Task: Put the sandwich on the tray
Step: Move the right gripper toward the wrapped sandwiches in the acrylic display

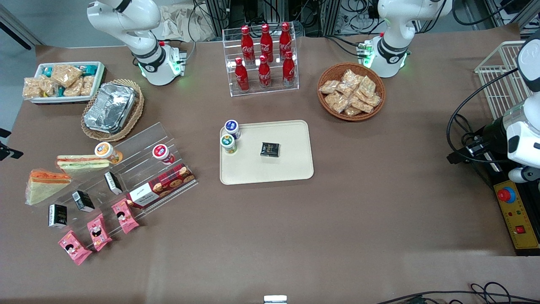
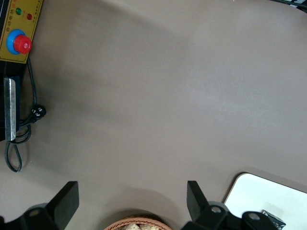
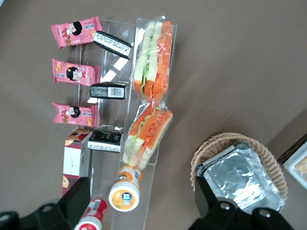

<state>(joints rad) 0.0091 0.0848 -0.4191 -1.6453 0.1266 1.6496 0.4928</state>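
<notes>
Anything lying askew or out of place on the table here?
The orange-lidded cup stands upright on the clear stepped rack, beside the red-and-green sandwich. The open gripper hangs above them; the sandwich isn't on the tray yet.

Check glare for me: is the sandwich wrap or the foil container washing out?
Right wrist view: sandwich wrap has mild sheen, filling readable; foil container glares hard. Front view: same foil glare. Gripper hangs open above the acrylic rack.

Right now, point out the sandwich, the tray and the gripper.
sandwich [image 1: 44, 184], front view, on its pale bread face.
tray [image 1: 270, 172], front view, on bare surface near its front rim.
gripper [image 3: 143, 195], right wrist view, midway between its open fingers.
</notes>
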